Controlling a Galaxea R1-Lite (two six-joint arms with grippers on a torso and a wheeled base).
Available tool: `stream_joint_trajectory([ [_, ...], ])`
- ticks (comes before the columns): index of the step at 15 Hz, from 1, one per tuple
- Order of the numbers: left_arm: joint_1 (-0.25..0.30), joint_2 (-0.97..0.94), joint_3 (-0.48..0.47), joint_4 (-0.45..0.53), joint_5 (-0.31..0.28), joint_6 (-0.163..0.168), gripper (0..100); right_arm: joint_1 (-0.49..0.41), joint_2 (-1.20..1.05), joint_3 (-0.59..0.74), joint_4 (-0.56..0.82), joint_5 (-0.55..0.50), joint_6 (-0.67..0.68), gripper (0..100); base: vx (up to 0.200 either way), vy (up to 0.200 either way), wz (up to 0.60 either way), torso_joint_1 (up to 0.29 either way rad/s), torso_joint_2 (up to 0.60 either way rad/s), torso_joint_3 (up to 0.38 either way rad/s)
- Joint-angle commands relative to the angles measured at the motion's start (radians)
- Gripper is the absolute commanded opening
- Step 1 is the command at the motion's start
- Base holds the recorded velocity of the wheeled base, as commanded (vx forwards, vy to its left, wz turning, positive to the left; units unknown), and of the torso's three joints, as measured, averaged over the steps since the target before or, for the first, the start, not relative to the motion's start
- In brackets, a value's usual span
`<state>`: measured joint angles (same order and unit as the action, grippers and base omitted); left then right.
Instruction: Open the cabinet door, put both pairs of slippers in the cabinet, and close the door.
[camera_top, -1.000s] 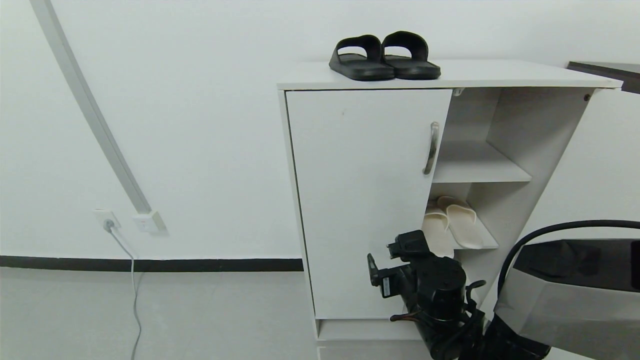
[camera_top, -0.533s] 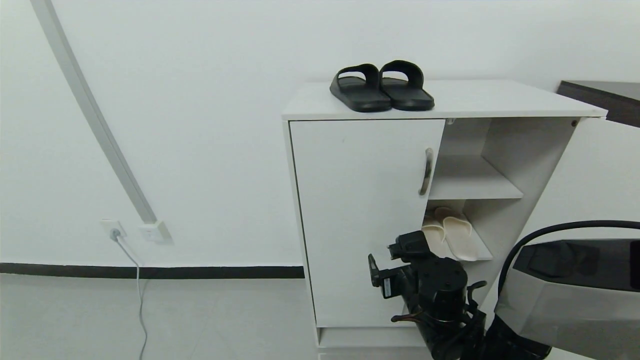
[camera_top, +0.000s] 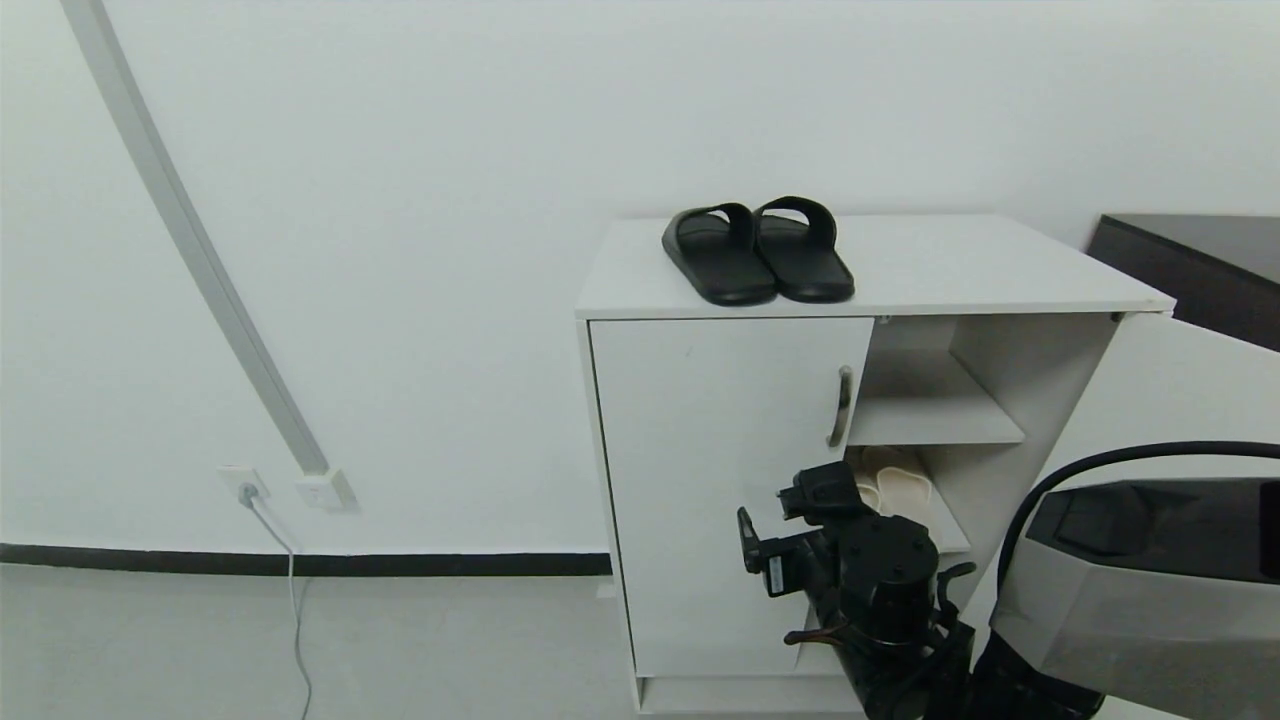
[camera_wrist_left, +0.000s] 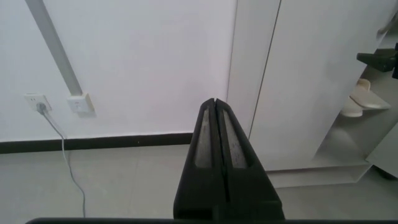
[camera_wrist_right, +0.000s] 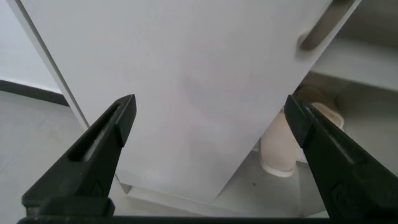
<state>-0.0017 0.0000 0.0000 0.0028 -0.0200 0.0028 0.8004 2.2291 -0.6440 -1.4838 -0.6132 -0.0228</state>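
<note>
A pair of black slippers (camera_top: 758, 252) stands on top of the white cabinet (camera_top: 980, 270). The cabinet's left door (camera_top: 715, 480) with its metal handle (camera_top: 840, 406) is shut; the right door (camera_top: 1170, 390) is swung open. A pair of white slippers (camera_top: 895, 488) lies on the lower shelf inside. My right gripper (camera_top: 790, 525) hovers low before the shut door, open (camera_wrist_right: 211, 137) and holding nothing, facing that door (camera_wrist_right: 186, 81) with the white slippers (camera_wrist_right: 280, 146) beyond. Farther left of the cabinet, my left gripper (camera_wrist_left: 216, 124) is shut and empty; the white slippers (camera_wrist_left: 364, 99) lie to its far side.
A slanted cable duct (camera_top: 190, 250) runs down the wall to a socket with a plugged cable (camera_top: 245, 490) left of the cabinet. A dark piece of furniture (camera_top: 1190, 260) stands behind the cabinet on the right. Bare grey floor (camera_top: 300, 650) lies to the left.
The head camera has shifted, so the cabinet sits lower in the picture and its top shows more. The slippers, doors and right gripper have not visibly moved.
</note>
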Motion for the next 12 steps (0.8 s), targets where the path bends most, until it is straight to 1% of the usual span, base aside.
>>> stream_joint_trajectory([
  [1,0.0,0.0,0.0,0.0,0.0,0.0,0,0.0,0.001,0.001,-0.001,0.0,0.0,100,0.0,0.0,0.0,0.154,-0.48,-0.315],
  [7,0.0,0.0,0.0,0.0,0.0,0.0,0,0.0,0.0,0.003,-0.006,0.0,0.0,100,0.0,0.0,0.0,0.189,-0.5,-0.321],
  [12,0.0,0.0,0.0,0.0,0.0,0.0,0,0.0,0.0,0.009,-0.013,0.0,0.0,100,0.0,0.0,0.0,0.221,-0.54,-0.315],
])
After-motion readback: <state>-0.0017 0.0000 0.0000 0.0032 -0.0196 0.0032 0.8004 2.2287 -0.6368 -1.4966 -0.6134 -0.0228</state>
